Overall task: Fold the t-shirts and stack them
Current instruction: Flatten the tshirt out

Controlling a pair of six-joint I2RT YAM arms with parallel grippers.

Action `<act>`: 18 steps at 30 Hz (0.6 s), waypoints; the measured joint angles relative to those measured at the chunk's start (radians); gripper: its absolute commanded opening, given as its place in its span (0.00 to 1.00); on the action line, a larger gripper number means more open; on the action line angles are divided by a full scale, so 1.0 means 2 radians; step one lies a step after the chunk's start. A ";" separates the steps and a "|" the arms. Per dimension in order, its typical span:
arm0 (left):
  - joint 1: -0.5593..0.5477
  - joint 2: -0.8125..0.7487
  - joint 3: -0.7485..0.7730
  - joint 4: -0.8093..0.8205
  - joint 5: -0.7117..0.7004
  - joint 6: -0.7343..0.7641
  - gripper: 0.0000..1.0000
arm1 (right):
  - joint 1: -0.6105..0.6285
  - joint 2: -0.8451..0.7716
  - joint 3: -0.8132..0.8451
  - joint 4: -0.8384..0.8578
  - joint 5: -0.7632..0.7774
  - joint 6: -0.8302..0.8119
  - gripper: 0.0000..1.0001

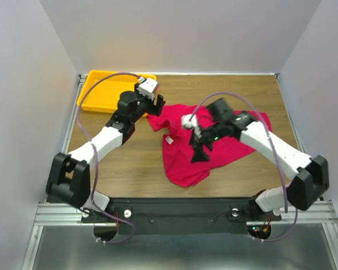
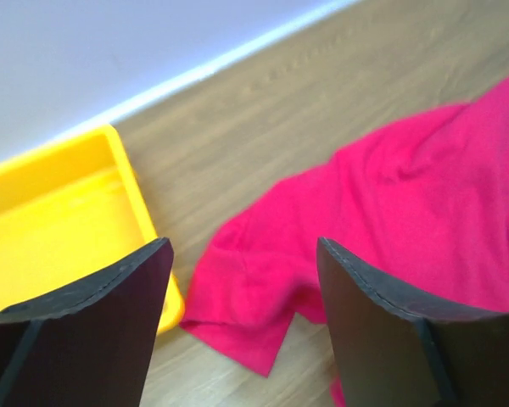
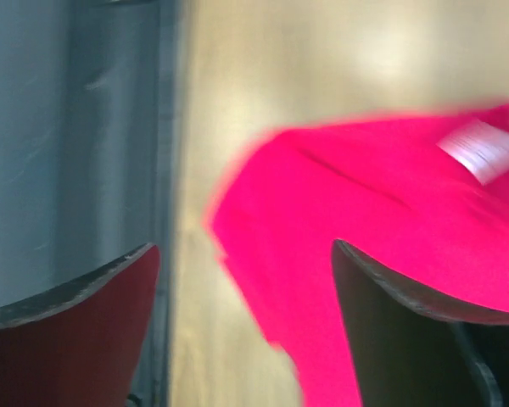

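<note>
The t-shirt is lying on the brown wooden worktop, a bit to the right of the middle, and it is not sitting in the tray. It is bright pink, and it is lying spread out but bumpy and crooked, not in a neat square. One small white label is showing on it, near its left side. A yellow tray is sitting at the far left corner of the worktop. The part of its inside that is showing is just plain yellow floor. The far left corner of the shirt is lying just beside the near corner of the tray, and I cannot tell if they are touching. The left claw is hanging over that corner of the shirt, with its two black fingers standing wide apart and pinching nothing. The right claw is hanging over the middle of the shirt. Its two fingers are standing wide apart too, with no cloth squeezed between them. The picture from the right wrist is blurry, but that claw is not touching the cloth. Counting it all up, there is one t-shirt, one label and one tray. There are two white and black arms, the left arm and the right arm, and two claws.
</note>
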 measured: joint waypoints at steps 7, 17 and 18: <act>0.000 -0.122 -0.062 0.019 -0.021 -0.026 0.81 | -0.245 -0.092 -0.007 0.050 0.086 0.050 0.95; -0.001 -0.221 -0.211 0.022 0.022 -0.243 0.80 | -0.504 0.070 -0.020 0.150 0.192 0.159 0.86; -0.002 -0.227 -0.234 0.018 0.029 -0.271 0.80 | -0.520 0.082 -0.020 0.150 0.203 0.163 0.85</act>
